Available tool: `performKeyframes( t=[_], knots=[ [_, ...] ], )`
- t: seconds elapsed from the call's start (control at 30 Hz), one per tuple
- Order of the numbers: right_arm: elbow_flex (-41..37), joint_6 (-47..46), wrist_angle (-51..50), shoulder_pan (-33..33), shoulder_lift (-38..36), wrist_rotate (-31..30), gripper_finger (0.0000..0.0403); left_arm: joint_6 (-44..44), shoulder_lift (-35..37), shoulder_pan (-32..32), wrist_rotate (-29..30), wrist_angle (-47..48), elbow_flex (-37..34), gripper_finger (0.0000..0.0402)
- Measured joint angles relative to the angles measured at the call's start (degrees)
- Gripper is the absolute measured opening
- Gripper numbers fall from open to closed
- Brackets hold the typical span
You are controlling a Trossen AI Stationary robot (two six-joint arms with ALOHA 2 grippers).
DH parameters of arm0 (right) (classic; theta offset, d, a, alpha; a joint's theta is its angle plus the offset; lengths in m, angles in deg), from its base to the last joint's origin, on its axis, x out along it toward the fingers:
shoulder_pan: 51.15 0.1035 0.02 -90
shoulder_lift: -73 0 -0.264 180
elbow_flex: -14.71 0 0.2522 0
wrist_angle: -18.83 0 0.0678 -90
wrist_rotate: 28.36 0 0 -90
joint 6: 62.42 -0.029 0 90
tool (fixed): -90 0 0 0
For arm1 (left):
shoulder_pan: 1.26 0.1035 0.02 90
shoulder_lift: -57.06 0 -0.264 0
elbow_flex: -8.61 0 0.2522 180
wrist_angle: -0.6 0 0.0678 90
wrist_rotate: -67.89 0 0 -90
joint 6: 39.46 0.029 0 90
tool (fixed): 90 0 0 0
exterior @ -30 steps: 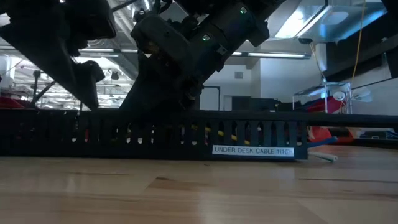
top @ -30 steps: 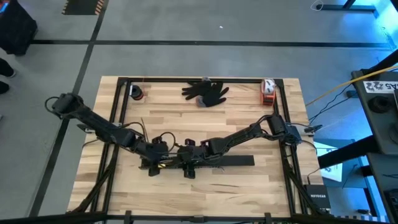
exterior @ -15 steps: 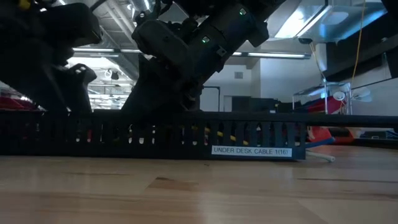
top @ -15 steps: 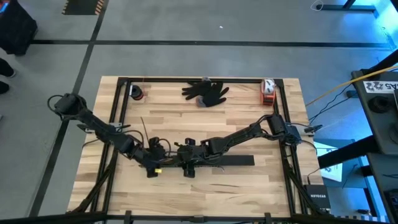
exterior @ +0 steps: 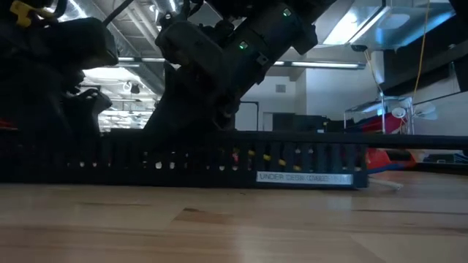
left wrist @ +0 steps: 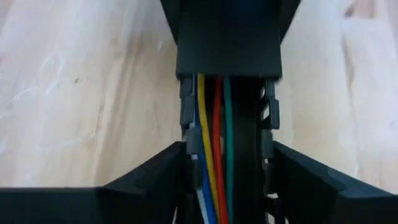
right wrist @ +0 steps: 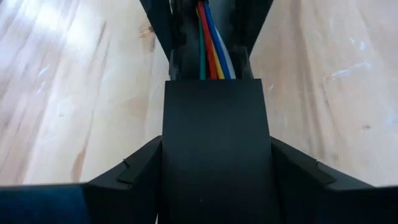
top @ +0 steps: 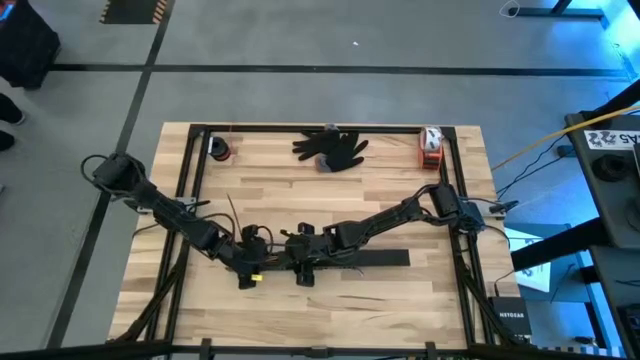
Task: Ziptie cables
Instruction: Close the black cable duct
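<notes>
Both my tools are down on the black slotted channel [top: 340, 260] near the front middle of the desk [top: 330, 195]. My left tool [left wrist: 227, 168] straddles the channel, one finger against each side wall, so it looks clamped on the channel. My right tool [right wrist: 216, 168] does the same further along, fingers hugging the channel's covered section, holding it. The two tools sit close together, nearly facing each other along the channel. The cables [left wrist: 211, 149] lie inside the channel, running lengthwise between its walls (yellow, red, green, blue and a pale one show in both wrist views), visible in the open stretch between my tools and disappearing under the cover. In the low view the channel [exterior: 219, 157] lies flat on the desk with bits of colour showing through its slots. No ziptie is visible on the bundle, so I judge the tying not yet done. Risks: if my left tool squeezes harder the thin slotted walls could flex inward and pinch the cables, or the channel could slide or twist on the desk if the two grips pull unevenly. Cables could also pop up out of the open section if the channel tips. A black glove [top: 332, 147], a small red-white item [top: 431, 146] and a small dark round item [top: 219, 148] lie at the far edge, well apart.
</notes>
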State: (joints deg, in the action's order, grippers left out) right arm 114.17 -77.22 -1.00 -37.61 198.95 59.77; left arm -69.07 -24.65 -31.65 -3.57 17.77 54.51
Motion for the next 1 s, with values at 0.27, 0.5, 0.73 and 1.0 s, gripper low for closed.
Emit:
performKeyframes(
  t=[0.27, 0.5, 0.73, 1.0],
  knots=[
    [-0.2, -0.4, 5.8, 0.0, 1.0, 0.5, 0.023, 0.0, -2.7, 0.1, 0.1, -5.6, 0.0, 0.0177],
    [-0.2, -1.4, 7.0, 0.1, 1.8, 0.1, 0.023, 1.3, -4.0, 0.8, -0.5, -8.6, 0.0, 0.0183],
    [0.1, -1.4, 5.7, 0.1, 1.8, 0.6, 0.023, 0.8, -3.8, 3.0, -5.5, -6.1, 0.9, 0.0247],
    [0.2, -1.3, 4.7, -0.1, 1.8, -0.1, 0.023, 0.4, 0.6, 2.7, -7.8, 12.4, 7.6, 0.0272]
  ],
)
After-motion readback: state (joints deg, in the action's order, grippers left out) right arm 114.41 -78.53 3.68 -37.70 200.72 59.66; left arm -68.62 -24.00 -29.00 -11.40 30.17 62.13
